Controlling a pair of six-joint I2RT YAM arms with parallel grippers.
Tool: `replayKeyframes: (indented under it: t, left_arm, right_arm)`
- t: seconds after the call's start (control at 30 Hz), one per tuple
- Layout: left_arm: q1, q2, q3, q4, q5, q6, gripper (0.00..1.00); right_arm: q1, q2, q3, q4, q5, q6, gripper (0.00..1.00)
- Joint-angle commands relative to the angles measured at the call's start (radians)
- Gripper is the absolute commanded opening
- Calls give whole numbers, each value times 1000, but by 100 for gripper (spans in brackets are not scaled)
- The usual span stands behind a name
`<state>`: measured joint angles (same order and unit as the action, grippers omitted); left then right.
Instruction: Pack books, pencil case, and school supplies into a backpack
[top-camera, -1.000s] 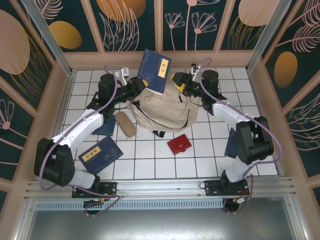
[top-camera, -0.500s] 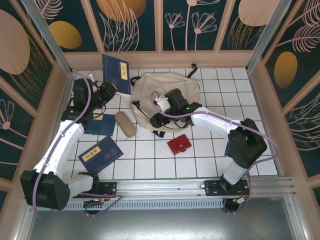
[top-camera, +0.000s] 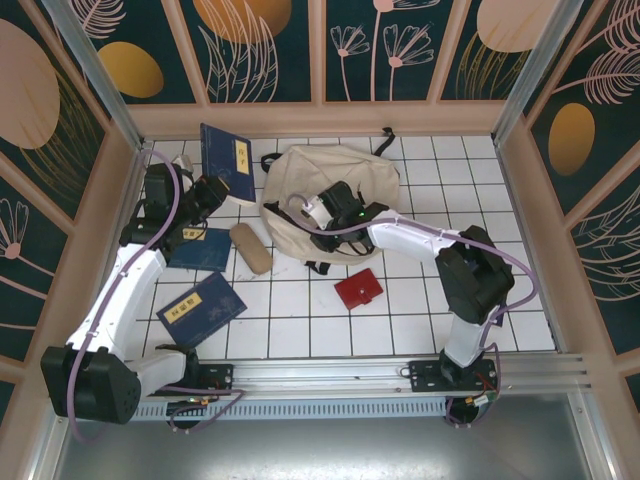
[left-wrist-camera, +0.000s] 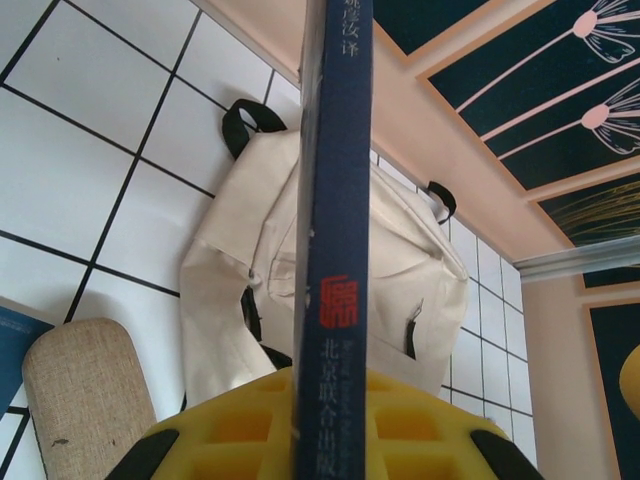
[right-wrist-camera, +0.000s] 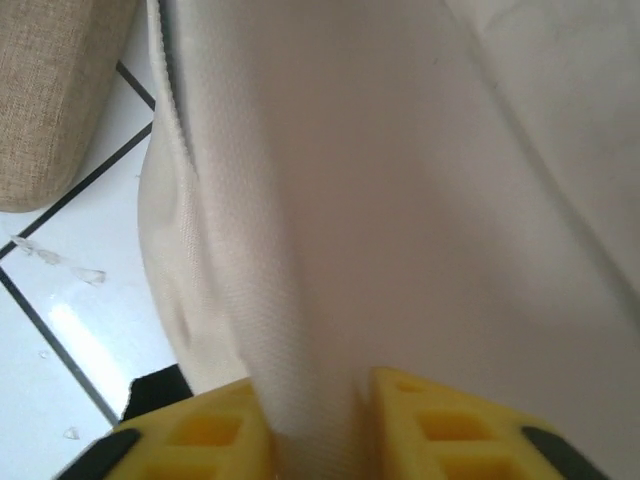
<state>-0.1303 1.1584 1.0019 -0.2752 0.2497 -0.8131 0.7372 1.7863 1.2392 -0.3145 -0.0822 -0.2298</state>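
Observation:
The cream backpack (top-camera: 345, 185) lies at the back middle of the tiled floor. My left gripper (top-camera: 212, 186) is shut on a navy book (top-camera: 228, 160), held upright on edge left of the backpack. In the left wrist view the book's spine (left-wrist-camera: 335, 250) rises between the yellow fingers (left-wrist-camera: 220, 435), with the backpack (left-wrist-camera: 410, 260) beyond it. My right gripper (top-camera: 311, 232) is at the backpack's near left edge. In the right wrist view it is closing on a fold of the backpack's fabric (right-wrist-camera: 400, 200). The tan pencil case (top-camera: 250, 247) lies just left of that spot. The red case (top-camera: 358, 289) lies in front of the backpack.
Two more navy books lie flat at the left, one (top-camera: 200, 249) by the pencil case and one (top-camera: 201, 308) nearer the front. Wooden walls (top-camera: 320, 118) close in the back and sides. White tiles (top-camera: 320, 330) stretch in front of the red case.
My left arm drew the book from above the backpack to the back left. My right arm swung to the backpack's near left edge and its jaws are closing on the fabric.

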Motion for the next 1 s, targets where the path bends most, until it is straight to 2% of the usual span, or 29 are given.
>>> replayKeyframes:
  t: [0.0, 0.13, 0.27, 0.43, 0.73, 0.83, 0.97]
  left_arm:
    - [8, -35, -11, 9, 21, 27, 0]
    - [8, -51, -16, 7, 59, 31, 0]
    - [8, -73, -23, 12, 148, 34, 0]
    - [8, -109, -67, 4, 196, 21, 0]
    - [-11, -178, -149, 85, 322, -41, 0]
    - [-31, -168, -173, 150, 372, -67, 0]
    - [-117, -99, -176, 191, 352, -71, 0]
  right_arm:
    - [-24, -76, 34, 2, 57, -12, 21]
    - [-37, -126, 35, 65, 91, 15, 10]
    - [-40, -122, 81, 152, 265, 74, 0]
    - [-48, -62, 236, 205, 424, 117, 0]
    - [-56, 136, 552, 169, 570, 178, 0]
    - [-64, 219, 679, 110, 553, 203, 0]
    - [-59, 249, 754, 83, 481, 221, 0]
